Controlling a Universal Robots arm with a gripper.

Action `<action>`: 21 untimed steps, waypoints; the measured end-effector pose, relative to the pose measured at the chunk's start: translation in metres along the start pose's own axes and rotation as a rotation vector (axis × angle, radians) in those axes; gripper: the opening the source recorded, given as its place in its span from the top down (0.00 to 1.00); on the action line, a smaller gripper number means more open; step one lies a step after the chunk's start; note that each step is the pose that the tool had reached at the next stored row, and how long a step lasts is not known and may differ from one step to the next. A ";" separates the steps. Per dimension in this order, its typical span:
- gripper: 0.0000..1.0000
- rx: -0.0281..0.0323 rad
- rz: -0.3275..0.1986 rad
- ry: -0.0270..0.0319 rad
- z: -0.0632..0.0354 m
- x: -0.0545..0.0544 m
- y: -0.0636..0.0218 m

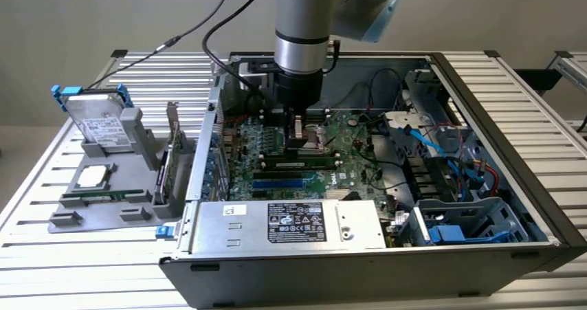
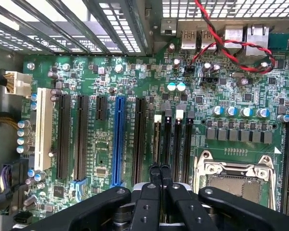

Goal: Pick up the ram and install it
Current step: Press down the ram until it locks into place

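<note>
The ram is a green stick with black chips standing on edge in a memory slot of the motherboard inside the open computer case. In the wrist view the ram shows edge-on in the outermost black slot, running toward the fingertips. My gripper hangs straight down over the middle of the stick, just above its top edge. Seen from the wrist, the gripper has its two black fingers pressed together with nothing visibly between them.
The silver processor socket lies beside the memory slots. A power supply fills the case front; blue and red cables crowd the exterior view's right. On the exterior view's left, a grey fixture holds a hard drive and a square chip.
</note>
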State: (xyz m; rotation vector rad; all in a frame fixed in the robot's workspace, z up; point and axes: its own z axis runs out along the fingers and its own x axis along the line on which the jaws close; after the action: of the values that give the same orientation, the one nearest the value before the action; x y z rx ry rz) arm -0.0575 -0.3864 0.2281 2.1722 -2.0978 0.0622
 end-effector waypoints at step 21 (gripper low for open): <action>0.90 -0.0019 -0.002 -0.0157 -0.0197 0.016 -0.0270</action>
State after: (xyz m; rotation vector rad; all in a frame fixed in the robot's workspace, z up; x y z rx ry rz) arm -0.0289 -0.3988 0.2479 2.1808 -2.1031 0.0431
